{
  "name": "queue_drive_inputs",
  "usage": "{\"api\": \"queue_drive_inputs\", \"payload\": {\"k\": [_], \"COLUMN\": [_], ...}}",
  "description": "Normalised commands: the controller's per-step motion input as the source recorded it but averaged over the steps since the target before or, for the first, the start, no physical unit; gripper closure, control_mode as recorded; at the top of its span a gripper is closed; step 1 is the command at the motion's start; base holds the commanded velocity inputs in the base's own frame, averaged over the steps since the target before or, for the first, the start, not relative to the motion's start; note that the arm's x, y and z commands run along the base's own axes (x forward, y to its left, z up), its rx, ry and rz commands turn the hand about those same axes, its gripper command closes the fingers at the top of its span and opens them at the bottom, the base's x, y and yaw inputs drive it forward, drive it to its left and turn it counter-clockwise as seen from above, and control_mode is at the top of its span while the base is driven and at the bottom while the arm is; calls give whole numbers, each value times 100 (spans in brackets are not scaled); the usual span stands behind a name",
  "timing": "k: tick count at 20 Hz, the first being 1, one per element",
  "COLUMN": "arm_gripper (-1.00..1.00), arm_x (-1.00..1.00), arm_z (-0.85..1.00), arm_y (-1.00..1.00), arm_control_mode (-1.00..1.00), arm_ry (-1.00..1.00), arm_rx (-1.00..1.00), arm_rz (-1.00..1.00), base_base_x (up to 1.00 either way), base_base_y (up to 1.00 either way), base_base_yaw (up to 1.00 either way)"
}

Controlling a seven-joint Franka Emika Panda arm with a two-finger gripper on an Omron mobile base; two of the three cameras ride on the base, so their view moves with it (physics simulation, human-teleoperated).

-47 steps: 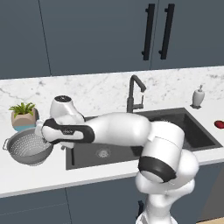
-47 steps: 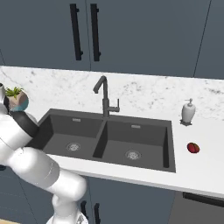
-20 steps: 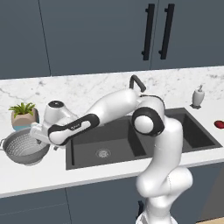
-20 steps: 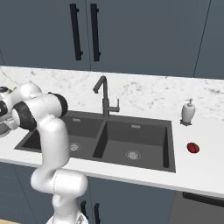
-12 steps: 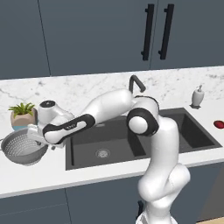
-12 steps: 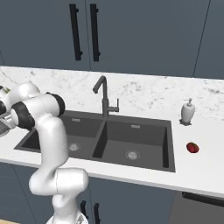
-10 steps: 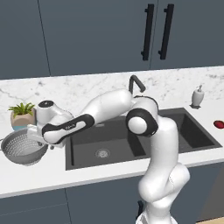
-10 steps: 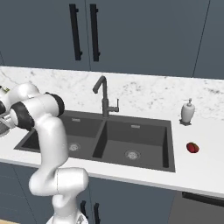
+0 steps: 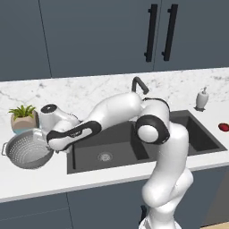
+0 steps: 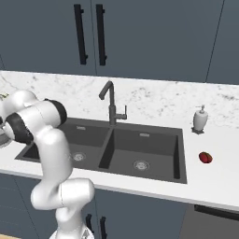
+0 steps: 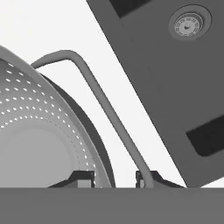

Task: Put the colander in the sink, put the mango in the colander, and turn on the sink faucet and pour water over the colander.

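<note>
Two dark fingertips (image 11: 83,176) of the gripper (image 11: 114,178) are spaced apart at the colander (image 9: 27,148), straddling its rim where the side handle meets it. That colander sits on the white counter (image 9: 53,176) just left of the sink (image 9: 112,147), in front of the potted plant (image 9: 23,117). Well right of the sink lies the mango (image 10: 205,158), near the soap dispenser (image 10: 200,119). Behind the sink's divider stands the sink faucet (image 10: 111,106).

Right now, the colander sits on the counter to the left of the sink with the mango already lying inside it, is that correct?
Not quite. The colander does sit on the counter left of the sink, but its bowl holds nothing, as the left base view shows. The mango lies on the counter at the opposite end of the sink, near the soap dispenser, as the right base view shows.
</note>
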Motion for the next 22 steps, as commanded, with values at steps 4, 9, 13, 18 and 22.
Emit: {"api": "queue_drive_inputs", "payload": {"k": [4,9,13,18,22], "arm_gripper": [100,100,100,100,100], "arm_x": [-36,-45,-43,-32,-21], "arm_z": [1,16,34,39,44], "arm_y": [-68,-75,-77,-67,-63], "arm_control_mode": [-100,-100,-100,-100,-100], "arm_ry": [-1,0,1,12,29], "arm_rx": [13,24,26,11,1], "arm_rz": [-22,-23,-22,-20,-17], "base_base_x": [0,0,0,0,0], "base_base_y": [0,0,0,0,0], "base_base_yaw": [0,0,0,0,0]}}
